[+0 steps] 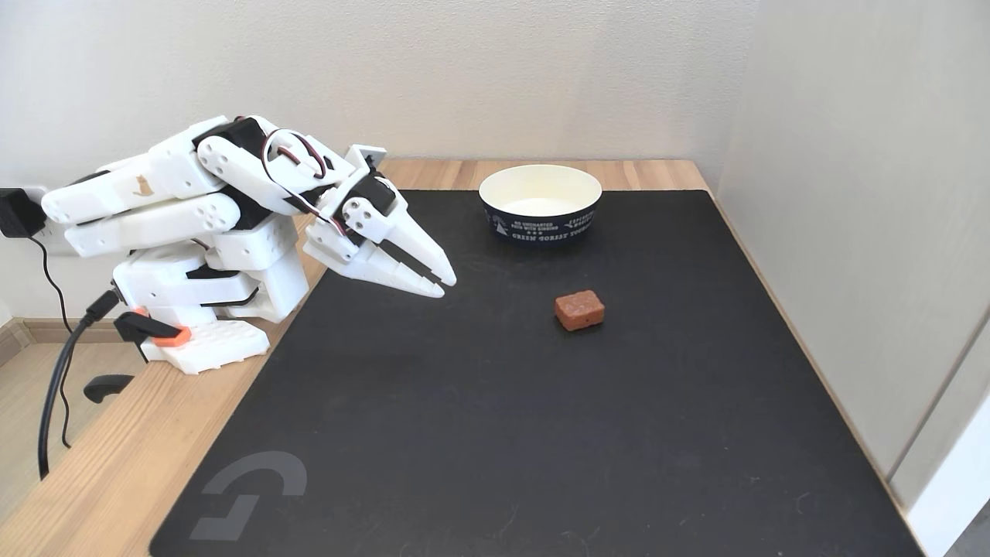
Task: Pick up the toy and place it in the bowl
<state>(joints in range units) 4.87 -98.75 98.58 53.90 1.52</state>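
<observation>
At the left edge of the frame a black cable (pixel 54 387) hung down off the wooden tabletop (pixel 100 472), and just right of it the white arm (pixel 193 201) sat folded low over its base, clamped by an orange-tipped clamp (pixel 158 331) at the tabletop's edge. From the arm's wrist the claw (pixel 445 282) reached out to the right and slightly downward, left of frame centre, over the left part of a black mat (pixel 495 433) that covered most of the tabletop. Its two white fingers lay together, tips meeting with only a thin dark seam between them, and they held nothing. A pale grey logo (pixel 247 495) marked the mat's lower left corner. Right of the claw and well apart from it, the toy (pixel 579 309), a small reddish-brown block, rested on the mat near the middle of the frame. Above it in the frame and slightly left, apart from it, stood the bowl (pixel 540 224), cream inside and navy outside with white lettering, upright near the mat's far edge. A plain pale wall (pixel 866 193) closed the right side.
</observation>
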